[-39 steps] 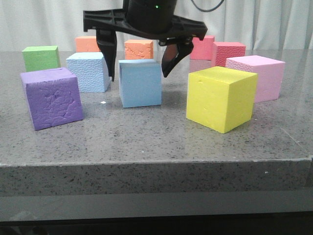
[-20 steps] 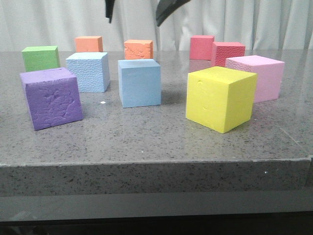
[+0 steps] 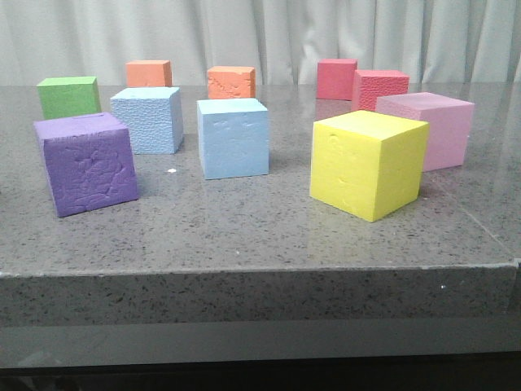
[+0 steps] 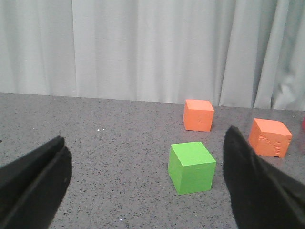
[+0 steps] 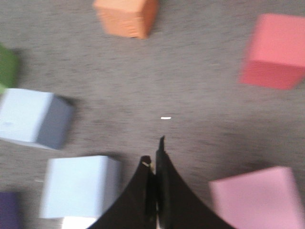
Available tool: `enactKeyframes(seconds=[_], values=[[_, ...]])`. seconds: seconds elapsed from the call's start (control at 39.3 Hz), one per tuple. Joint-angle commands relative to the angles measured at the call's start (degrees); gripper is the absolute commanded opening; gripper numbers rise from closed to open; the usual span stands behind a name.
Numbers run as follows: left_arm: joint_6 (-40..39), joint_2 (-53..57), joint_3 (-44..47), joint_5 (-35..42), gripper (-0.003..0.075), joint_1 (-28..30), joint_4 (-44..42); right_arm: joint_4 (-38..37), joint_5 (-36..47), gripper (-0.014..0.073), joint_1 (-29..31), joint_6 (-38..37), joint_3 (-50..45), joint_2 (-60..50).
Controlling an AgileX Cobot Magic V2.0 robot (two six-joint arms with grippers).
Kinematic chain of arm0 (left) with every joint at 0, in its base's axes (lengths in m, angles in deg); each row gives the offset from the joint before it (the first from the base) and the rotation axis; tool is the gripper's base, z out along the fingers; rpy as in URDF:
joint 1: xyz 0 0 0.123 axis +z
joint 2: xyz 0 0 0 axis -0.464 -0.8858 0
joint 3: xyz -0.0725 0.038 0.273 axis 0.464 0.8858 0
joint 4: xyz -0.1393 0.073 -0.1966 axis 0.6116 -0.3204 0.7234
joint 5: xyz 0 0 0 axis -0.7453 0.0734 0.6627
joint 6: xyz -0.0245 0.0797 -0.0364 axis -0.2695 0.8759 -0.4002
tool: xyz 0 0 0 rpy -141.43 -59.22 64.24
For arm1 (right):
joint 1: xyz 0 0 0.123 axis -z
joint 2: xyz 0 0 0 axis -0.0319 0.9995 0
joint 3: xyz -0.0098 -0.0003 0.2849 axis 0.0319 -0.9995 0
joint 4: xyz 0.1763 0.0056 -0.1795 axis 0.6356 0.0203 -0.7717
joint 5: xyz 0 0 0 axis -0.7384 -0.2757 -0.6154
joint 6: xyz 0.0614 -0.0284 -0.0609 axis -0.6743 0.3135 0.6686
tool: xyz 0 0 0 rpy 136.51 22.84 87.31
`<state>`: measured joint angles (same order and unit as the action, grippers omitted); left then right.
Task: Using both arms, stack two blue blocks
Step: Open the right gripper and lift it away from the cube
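Gone from the front view since a second ago: the black pincer that hung over the smoother blue block, risen out of frame half a second back and now absent altogether, with every cube left where it stood. Still the opening step by the look of it, neither blue block lifted and no stack begun. Pebbled blue block (image 3: 146, 120) resting on the desk (image 3: 244, 228) just beside the smoother blue block (image 3: 234, 138), a narrow gap between them, both upright. Left pincer (image 4: 145, 183) spread wide and empty, high over the desk, facing the green cube (image 4: 191, 167) and two orange cubes (image 4: 198, 115) (image 4: 269, 137) near the curtain. Right pincer (image 5: 153, 191) pressed together, holding nothing, high above the desk, looking down on both blue blocks in a blurred picture. Next, probably: spreading the right pincer, dropping squarely over one blue block, gripping opposite faces and lifting clear, then lowering it onto the other. Crowding to mind: purple cube (image 3: 85, 163) close to the pebbled block on its near side, yellow cube (image 3: 368, 163) near the smoother one, pink cube (image 3: 427, 128) and two red cubes (image 3: 336, 78) (image 3: 379, 88) further off.
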<state>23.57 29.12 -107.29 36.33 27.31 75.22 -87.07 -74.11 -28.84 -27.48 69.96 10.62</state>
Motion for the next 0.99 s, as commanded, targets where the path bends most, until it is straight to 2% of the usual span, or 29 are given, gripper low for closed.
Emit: enactKeyframes(seconds=[0.0,0.15,0.33,0.59,0.76,0.97], values=[[-0.2,-0.2,-2.0,4.8,0.0617,-0.3,0.4,-1.7,-0.7,-0.0062,3.5,6.2,-0.8,-6.5],[-0.2,-0.2,-2.0,4.8,0.0617,-0.3,0.4,-1.7,-0.3,-0.0062,9.7,8.8,-9.6,-14.1],[-0.2,-0.2,-2.0,4.8,0.0617,-0.3,0.4,-1.7,5.0,-0.0062,14.6,9.0,-24.2,-24.8],[-0.2,-0.2,-2.0,4.8,0.0617,-0.3,0.4,-1.9,12.7,-0.0062,14.9,9.2,-43.9,-41.6],[-0.2,-0.2,-2.0,4.8,0.0617,-0.3,0.4,-7.6,19.3,-0.0063,14.9,9.6,-56.7,-54.3],[-0.2,-0.2,-2.0,6.0,0.0617,-0.3,0.4,-11.2,22.9,-0.0068,14.9,9.6,-65.5,-65.1]])
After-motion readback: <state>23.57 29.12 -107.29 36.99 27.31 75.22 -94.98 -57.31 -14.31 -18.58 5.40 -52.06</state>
